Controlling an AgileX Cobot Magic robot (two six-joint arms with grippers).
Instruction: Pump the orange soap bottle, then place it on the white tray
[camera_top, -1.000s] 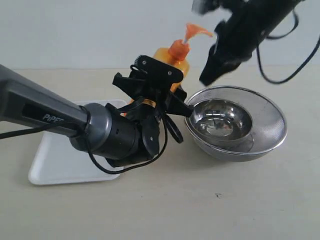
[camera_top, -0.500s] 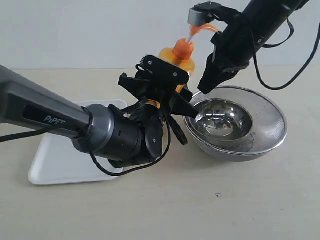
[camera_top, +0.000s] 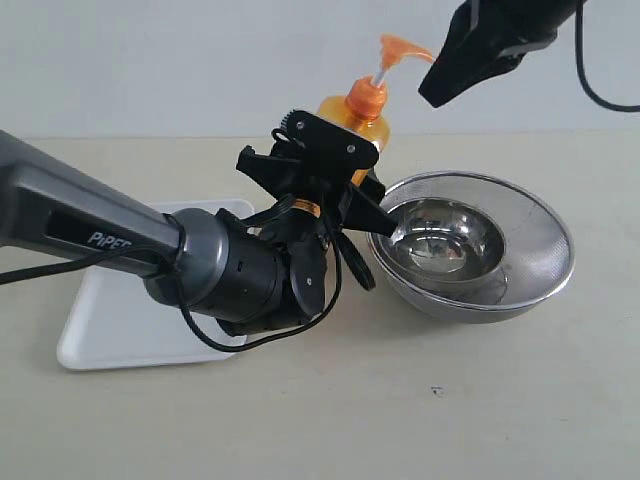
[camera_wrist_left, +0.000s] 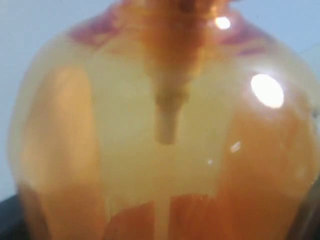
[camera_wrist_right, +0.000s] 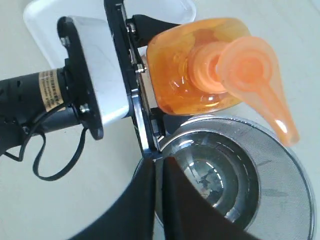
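The orange soap bottle (camera_top: 362, 112) stands between the white tray (camera_top: 110, 325) and the steel bowl, its pump head (camera_top: 398, 48) up on the white stem. My left gripper (camera_top: 345, 168) is shut on the bottle's body, and the translucent orange bottle (camera_wrist_left: 165, 125) fills the left wrist view, hiding the fingers. My right gripper (camera_top: 436, 92) hangs shut to the upper right of the pump head, not touching it. From above, the right gripper (camera_wrist_right: 157, 162) sits over the bowl's rim beside the bottle (camera_wrist_right: 175, 85) and its pump head (camera_wrist_right: 250, 70).
A round steel mesh bowl (camera_top: 540, 230) with a smaller steel bowl inside stands just right of the bottle, also seen as the bowl (camera_wrist_right: 280, 200). The left arm's body lies over the tray's right part. A corner of the tray (camera_wrist_right: 165, 9) shows left of the bottle.
Half a second ago the right gripper was down at the pump head; it has since lifted up and to the right, clear of it. The bottle and left gripper have stayed put.
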